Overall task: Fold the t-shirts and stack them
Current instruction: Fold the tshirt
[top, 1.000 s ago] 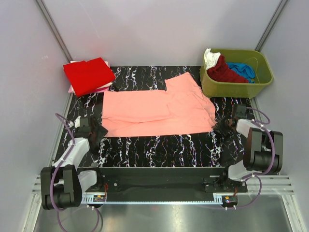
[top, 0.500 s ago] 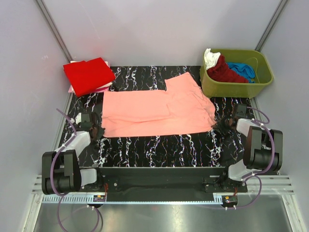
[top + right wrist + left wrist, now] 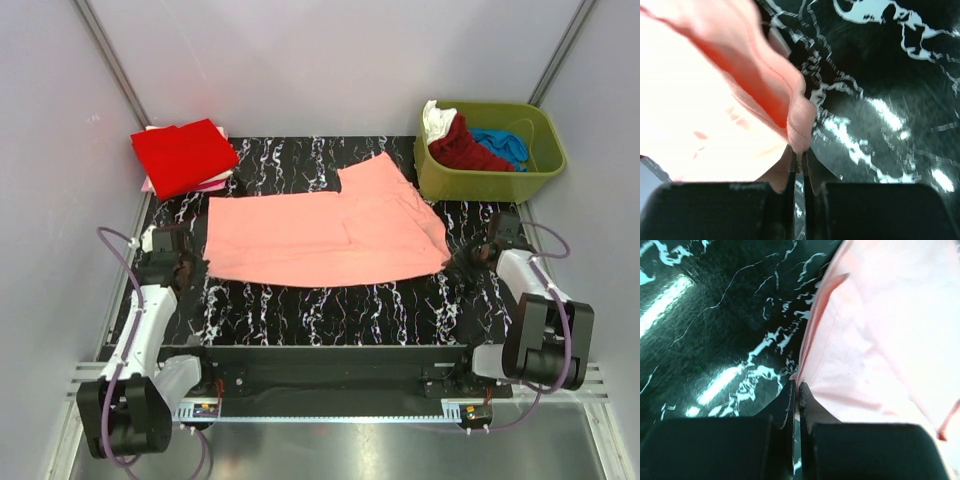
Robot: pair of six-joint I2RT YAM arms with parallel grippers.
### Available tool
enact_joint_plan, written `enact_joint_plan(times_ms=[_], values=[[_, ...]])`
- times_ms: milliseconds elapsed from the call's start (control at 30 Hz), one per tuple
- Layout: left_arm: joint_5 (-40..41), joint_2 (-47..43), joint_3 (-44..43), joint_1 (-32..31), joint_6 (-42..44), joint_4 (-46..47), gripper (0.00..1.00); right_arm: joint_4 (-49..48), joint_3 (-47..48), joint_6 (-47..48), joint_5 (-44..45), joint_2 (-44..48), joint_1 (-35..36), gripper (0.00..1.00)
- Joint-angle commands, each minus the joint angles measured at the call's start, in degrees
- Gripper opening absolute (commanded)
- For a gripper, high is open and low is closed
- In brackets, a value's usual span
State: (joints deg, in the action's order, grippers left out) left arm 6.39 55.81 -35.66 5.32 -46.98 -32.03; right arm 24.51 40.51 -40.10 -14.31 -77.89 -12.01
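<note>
Salmon-pink cloth t-shirt [image 3: 320,235] spread flat on black marbled tabletop [image 3: 330,300] | my left gripper [image 3: 796,391] pinched closed on its left edge, right gripper [image 3: 799,159] seemingly likewise on the right edge | folded bright red t-shirt [image 3: 182,155] far-left corner | olive-green plastic tub [image 3: 490,185] near far-right sleeve

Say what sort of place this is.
Likely a robot lab cell for laundry folding: grey panel walls, a black marble-patterned table, an olive-green plastic tub of clothes beside a spread salmon-pink cloth t-shirt.

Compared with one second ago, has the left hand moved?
Yes. The left hand, shut on the salmon-pink shirt, has moved left and a little farther back, nearer the folded red shirt.
</note>
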Motion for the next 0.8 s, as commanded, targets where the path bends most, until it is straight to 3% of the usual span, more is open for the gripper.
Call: enact_joint_plan(times_ms=[0,300,500,633,667,733,767], values=[[0.64,-5.52,-3.62,-0.05,0.84,-9.09,0.0,8.44,2.82,1.25,2.44,6.07,-0.29,0.0],[-1.83,-14.41,-6.17,0.04,0.75,-19.9,0.0,19.5,0.8,1.34,5.16,18.37,-0.38,0.0],[-2.44,-18.98,-8.55,0.04,0.49,-27.11,0.0,24.61,2.29,-2.18,2.09,23.82,-0.38,0.0],[-2.09,-21.7,-9.95,0.04,1.71,-31.5,0.03,29.96,3.52,-2.18,5.42,27.25,-0.47,0.01],[-0.87,-22.93,-10.3,0.04,2.07,-33.51,0.07,30.85,3.52,-2.44,5.6,27.96,-0.47,0.05],[0.37,-24.34,-11.27,0.04,2.94,-35.37,0.11,33.04,3.17,-3.05,4.9,30.59,-0.47,0.21],[0.81,-25.65,-11.71,0.04,3.38,-37.03,0.21,33.66,3.08,-3.49,4.73,31.47,-0.47,0.35]])
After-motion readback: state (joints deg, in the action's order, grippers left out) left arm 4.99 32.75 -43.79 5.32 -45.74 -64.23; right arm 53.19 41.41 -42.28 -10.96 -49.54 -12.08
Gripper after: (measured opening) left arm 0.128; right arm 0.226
